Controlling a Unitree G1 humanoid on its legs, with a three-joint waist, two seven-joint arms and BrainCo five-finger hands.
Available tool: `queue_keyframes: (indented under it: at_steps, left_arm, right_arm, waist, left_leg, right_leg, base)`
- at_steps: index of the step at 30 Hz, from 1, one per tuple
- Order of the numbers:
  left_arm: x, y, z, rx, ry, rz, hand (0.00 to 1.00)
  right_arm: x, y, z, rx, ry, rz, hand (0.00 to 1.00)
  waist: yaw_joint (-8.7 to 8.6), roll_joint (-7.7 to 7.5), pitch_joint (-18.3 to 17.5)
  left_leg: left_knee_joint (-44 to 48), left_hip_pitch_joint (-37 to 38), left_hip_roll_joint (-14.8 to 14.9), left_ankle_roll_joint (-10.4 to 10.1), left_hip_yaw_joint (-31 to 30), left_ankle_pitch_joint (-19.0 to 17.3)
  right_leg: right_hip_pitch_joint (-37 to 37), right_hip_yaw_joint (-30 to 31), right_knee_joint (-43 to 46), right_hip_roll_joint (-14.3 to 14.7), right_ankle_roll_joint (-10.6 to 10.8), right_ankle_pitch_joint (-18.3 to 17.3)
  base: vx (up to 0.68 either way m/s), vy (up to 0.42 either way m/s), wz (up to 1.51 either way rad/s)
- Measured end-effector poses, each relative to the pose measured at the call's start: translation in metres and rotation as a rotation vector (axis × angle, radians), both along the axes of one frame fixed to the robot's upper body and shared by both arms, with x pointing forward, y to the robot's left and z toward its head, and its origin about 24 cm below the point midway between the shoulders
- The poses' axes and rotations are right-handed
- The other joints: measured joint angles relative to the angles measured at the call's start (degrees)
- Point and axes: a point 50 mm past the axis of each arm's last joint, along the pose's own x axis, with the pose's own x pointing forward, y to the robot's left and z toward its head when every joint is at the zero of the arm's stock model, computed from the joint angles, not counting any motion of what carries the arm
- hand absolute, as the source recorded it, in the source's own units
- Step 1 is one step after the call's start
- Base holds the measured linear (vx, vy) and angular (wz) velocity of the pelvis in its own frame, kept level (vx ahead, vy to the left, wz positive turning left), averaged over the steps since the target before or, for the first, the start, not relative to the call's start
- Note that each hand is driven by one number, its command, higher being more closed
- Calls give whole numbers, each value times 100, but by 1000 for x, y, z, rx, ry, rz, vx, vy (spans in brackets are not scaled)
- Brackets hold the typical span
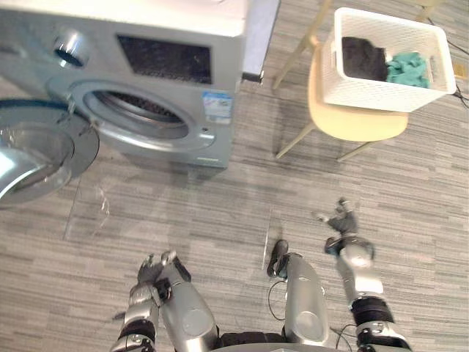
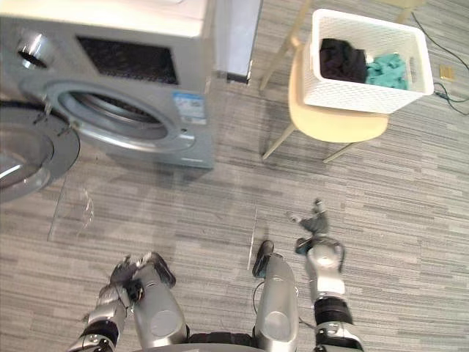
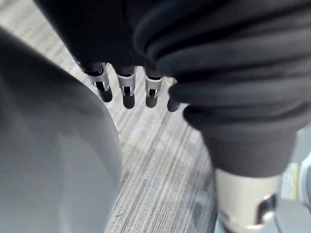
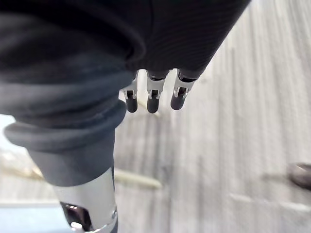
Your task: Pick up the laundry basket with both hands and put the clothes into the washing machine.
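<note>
My left hand point(image 1: 152, 269) and right hand point(image 1: 343, 220) hang low, fingers slack, both empty. The white laundry basket point(image 1: 366, 94) sits ahead-right on a beige chair point(image 1: 359, 125), nearer my right hand. The washing machine point(image 1: 168, 44) stands ahead-left with its door open.

Sticker point(image 1: 218, 106) on washing machine point(image 1: 176, 29), print unreadable

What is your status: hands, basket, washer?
Left hand and right hand open, low, holding nothing. Basket with clothes on chair, untouched. Washer door open.
</note>
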Motion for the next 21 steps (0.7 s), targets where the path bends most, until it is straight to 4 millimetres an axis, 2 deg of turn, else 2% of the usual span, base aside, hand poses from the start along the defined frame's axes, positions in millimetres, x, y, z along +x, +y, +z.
queue_keyframes:
  at_steps: [1,2,3,4,5,6,7,8,9,11,12,13,14,15,16,18,19,20,21]
  left_arm:
    - [-18,-1,-8,-19,48,40,0]
    - [-32,-4,-14,-41,85,75,0]
    - [-46,-8,-19,-53,126,105,0]
    - [-53,-9,-21,-60,137,121,0]
    - [-59,-7,-22,-67,144,152,0]
    - [-69,-7,-24,-80,156,189,0]
    - [-73,-9,-25,-85,164,192,0]
    - [-78,-13,-28,-96,177,190,0]
    - [-79,-16,-28,-102,182,185,0]
    - [-78,-24,-30,-118,186,163,0]
    - [-77,-26,-30,-119,186,152,0]
    - [-76,-28,-30,-119,186,136,0]
    - [-74,-30,-30,-120,185,125,0]
    - [-73,-31,-30,-120,185,113,0]
    - [-72,-34,-31,-126,182,107,0]
    - [-62,-34,-28,-119,151,96,0]
    - [-60,-34,-27,-117,143,91,0]
    - [-59,-33,-27,-115,140,91,0]
    - [-59,-32,-27,-115,140,89,0]
  right_arm:
    - [1,-6,9,-35,-31,-23,0]
    - [1,-12,21,-79,-75,-50,0]
    - [-1,-18,29,-117,-109,-84,0]
    - [-1,-19,31,-132,-114,-95,0]
    - [0,-19,34,-143,-127,-103,0]
    - [5,-15,44,-154,-170,-106,0]
    - [9,-13,49,-155,-188,-101,0]
    - [18,-8,59,-165,-227,-90,0]
    - [21,-8,64,-170,-244,-86,0]
    - [26,-7,74,-178,-278,-88,0]
    - [28,-6,76,-180,-286,-86,0]
    - [34,0,83,-195,-307,-69,0]
    - [42,10,93,-210,-339,-35,0]
    - [46,16,98,-213,-356,-17,0]
    - [53,25,108,-222,-388,15,0]
    - [59,39,116,-261,-410,73,0]
    - [61,42,118,-264,-414,87,0]
    - [64,50,120,-280,-415,124,0]
    - [65,56,120,-314,-408,165,0]
  waist:
    - [-25,48,-250]
    - [-61,125,-411]
    - [-56,225,-632]
    - [-28,225,-766]
    - [6,214,-871]
    - [117,223,-905]
    - [144,206,-912]
    - [153,221,-937]
    - [166,226,-945]
    - [271,274,-980]
    - [282,280,-983]
    - [290,296,-996]
    - [318,302,-1000]
    - [347,312,-1005]
    - [458,391,-1052]
    - [565,375,-1076]
    - [589,368,-1079]
    - [586,369,-1079]
    - [580,369,-1079]
  left_leg:
    - [-206,252,30,27,133,129]
    - [-257,468,130,72,114,283]
    - [-98,619,356,283,18,537]
    - [47,617,466,565,-5,734]
    - [295,592,634,1167,-74,1154]
    - [1043,368,772,1925,-552,1328]
    - [1426,260,639,1804,-821,958]
    - [1906,38,176,1383,-1350,359]
    - [2028,-41,-75,1282,-1497,121]
    - [1866,-229,-888,1253,-1480,-468]
    - [1728,-276,-1100,1200,-1453,-582]
    - [1386,-409,-1557,1212,-1405,-728]
    - [990,-557,-2001,1264,-1410,-772]
    - [722,-602,-2219,1235,-1477,-750]
    - [32,-510,-2542,1423,-1692,-603]
    - [-139,-264,-2639,1514,-1694,-556]
    - [-103,-215,-2654,1565,-1699,-587]
    - [-40,-97,-2660,1657,-1732,-666]
    - [-92,76,-2621,1625,-1762,-749]
  right_leg:
    - [25,10,90,67,-23,-177]
    - [116,18,191,177,-136,-332]
    - [258,52,210,419,-224,-508]
    - [295,94,181,534,-278,-569]
    - [468,163,52,723,-359,-598]
    - [889,428,-381,1074,-637,-470]
    - [1022,530,-561,1156,-727,-416]
    - [1252,703,-874,1241,-818,-314]
    - [1379,792,-1033,1293,-849,-259]
    - [1858,931,-1502,1455,-887,-183]
    - [1962,952,-1580,1480,-888,-183]
    - [2095,1013,-1719,1514,-888,-183]
    - [2175,1114,-1832,1518,-855,-163]
    - [2193,1174,-1844,1518,-827,-146]
    - [2178,1317,-1870,1578,-759,-107]
    - [2453,1338,-2216,1515,-576,94]
    - [2532,1310,-2233,1497,-571,97]
    - [2628,1239,-2088,1479,-567,94]
    - [2514,1150,-1567,1471,-545,82]
  base:
    - [198,-335,-71]
    - [195,-342,-61]
    - [186,-345,-52]
    - [218,-334,-63]
    - [299,-341,-86]
    - [345,-369,-96]
    - [307,-299,-114]
    - [204,-186,-85]
    - [164,-111,-83]
    - [231,-55,-47]
    - [271,-6,-24]
    - [215,50,-29]
    - [209,70,-37]
    - [210,100,-66]
    - [206,98,-60]
    - [236,114,-25]
    - [201,97,11]
    - [169,79,9]
    - [158,70,12]
